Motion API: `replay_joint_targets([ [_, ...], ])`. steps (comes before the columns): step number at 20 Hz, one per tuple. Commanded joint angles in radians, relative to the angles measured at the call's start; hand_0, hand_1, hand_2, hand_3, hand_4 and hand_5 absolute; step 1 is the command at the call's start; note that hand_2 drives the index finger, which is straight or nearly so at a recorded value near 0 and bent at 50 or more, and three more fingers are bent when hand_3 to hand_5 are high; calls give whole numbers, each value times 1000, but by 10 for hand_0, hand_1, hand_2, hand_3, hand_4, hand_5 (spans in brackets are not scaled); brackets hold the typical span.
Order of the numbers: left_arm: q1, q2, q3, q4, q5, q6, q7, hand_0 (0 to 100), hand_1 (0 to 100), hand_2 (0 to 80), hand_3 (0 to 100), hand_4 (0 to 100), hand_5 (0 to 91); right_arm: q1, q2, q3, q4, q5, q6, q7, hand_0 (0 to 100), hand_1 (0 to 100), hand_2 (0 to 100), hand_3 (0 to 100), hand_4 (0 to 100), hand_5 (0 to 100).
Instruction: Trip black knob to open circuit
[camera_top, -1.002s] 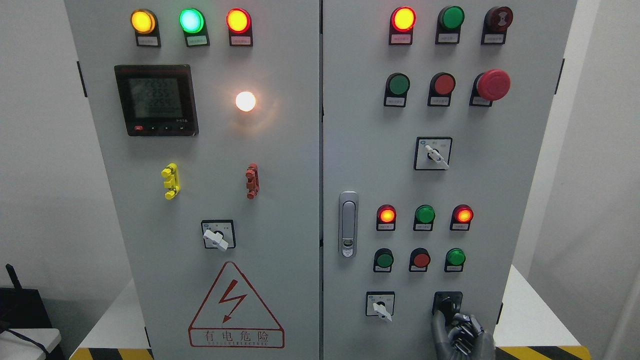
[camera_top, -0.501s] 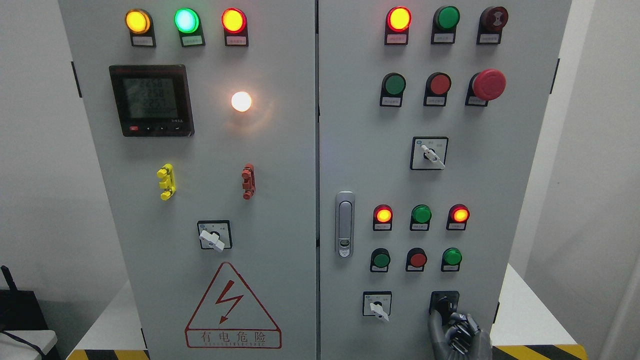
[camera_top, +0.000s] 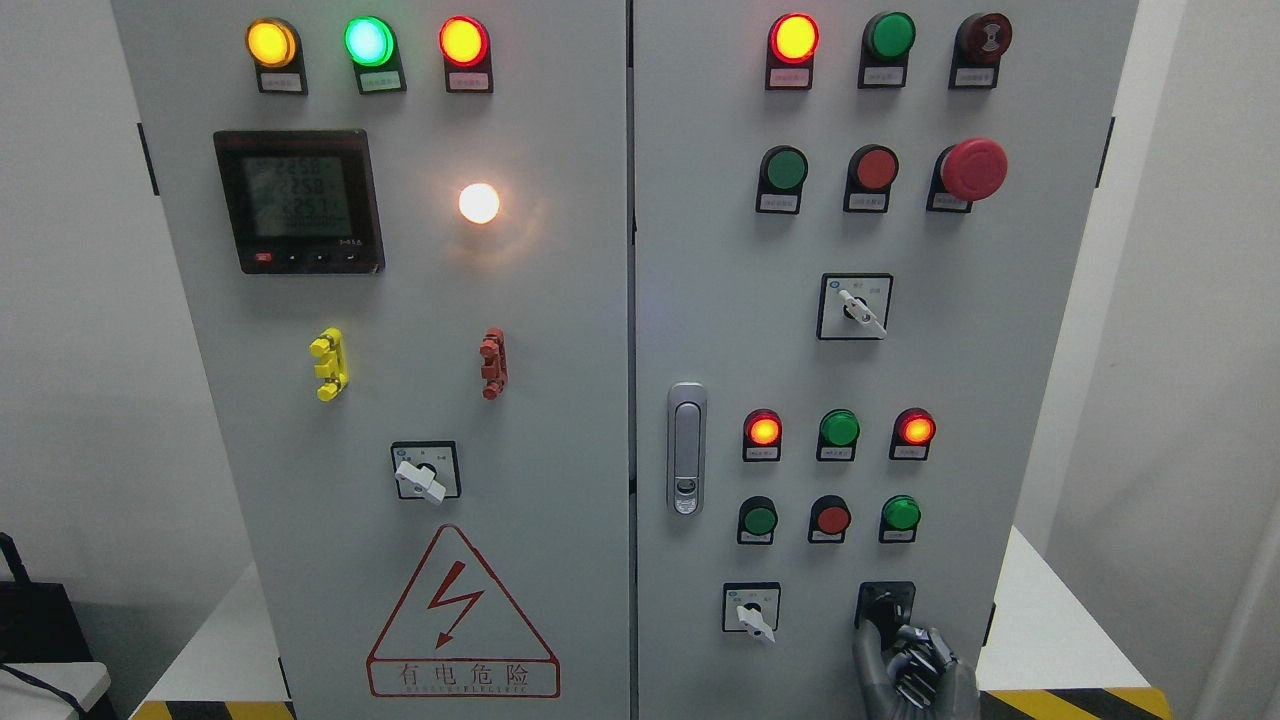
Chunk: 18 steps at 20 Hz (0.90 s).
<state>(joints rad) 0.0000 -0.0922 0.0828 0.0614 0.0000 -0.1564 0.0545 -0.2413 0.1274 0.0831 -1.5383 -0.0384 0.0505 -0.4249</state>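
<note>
The black knob (camera_top: 884, 603) sits in a black square plate at the bottom right of the grey cabinet's right door (camera_top: 720, 330). My right hand (camera_top: 900, 650) comes up from the bottom edge just below it. Its dark thumb reaches up the knob's left side and the curled fingers (camera_top: 925, 668) press against its lower right. The hand hides the knob's lower part, so I cannot read which way its handle points. My left arm does not show.
A white-handled selector switch (camera_top: 752, 610) is left of the knob, with rows of lamps and push buttons above. A red mushroom stop button (camera_top: 972, 168) juts out at the upper right. A door latch (camera_top: 686, 448) sits by the centre seam. Yellow-black floor tape (camera_top: 1080, 703) runs under the cabinet.
The whole panel has drifted slightly left in the picture. My right hand has stayed on the black knob and sits a little further left in the frame.
</note>
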Motion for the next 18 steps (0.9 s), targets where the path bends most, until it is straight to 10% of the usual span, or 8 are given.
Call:
replay_joint_targets([
  [1, -8, 0, 0, 0, -34, 0, -1, 120, 389, 0, 0, 0, 0, 0, 0, 4, -5, -5, -1, 6, 646, 775, 658, 967, 960, 975],
  [18, -8, 0, 0, 0, -34, 0, -1, 120, 389, 0, 0, 0, 0, 2, 0, 9, -17, -5, -1, 8, 652, 780, 661, 968, 971, 976],
])
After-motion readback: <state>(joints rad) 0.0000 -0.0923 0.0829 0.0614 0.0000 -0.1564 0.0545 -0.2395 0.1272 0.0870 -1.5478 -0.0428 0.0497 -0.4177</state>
